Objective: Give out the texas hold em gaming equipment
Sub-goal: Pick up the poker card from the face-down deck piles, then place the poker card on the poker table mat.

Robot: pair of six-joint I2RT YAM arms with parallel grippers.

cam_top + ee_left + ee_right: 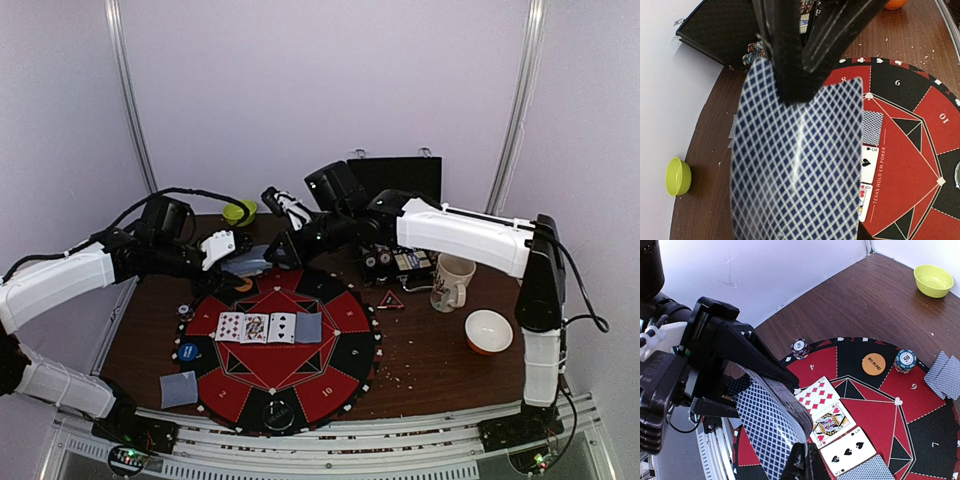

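My left gripper (240, 262) is shut on a deck of blue-backed playing cards (767, 425), held above the far left rim of the round red-black poker mat (330, 385). The deck's top card (795, 165) fills the left wrist view and hides my left fingers. My right gripper (809, 452) is shut on that card's far edge, and its black fingers (790, 60) come in from above. On the mat lie a ten of diamonds (816, 395), a queen of hearts (830, 422), a three of spades (847, 450) and a face-down card (865, 471). Chip stacks (905, 360), an orange disc (873, 363) and a blue disc (188, 351) sit near the rim.
A green bowl (239, 212) stands at the back left. A white mug (452, 282), an orange bowl (489, 331), a small triangle (390, 299) and an open black case with chips (400, 180) are on the right. Face-down cards (180, 388) lie at the mat's near left.
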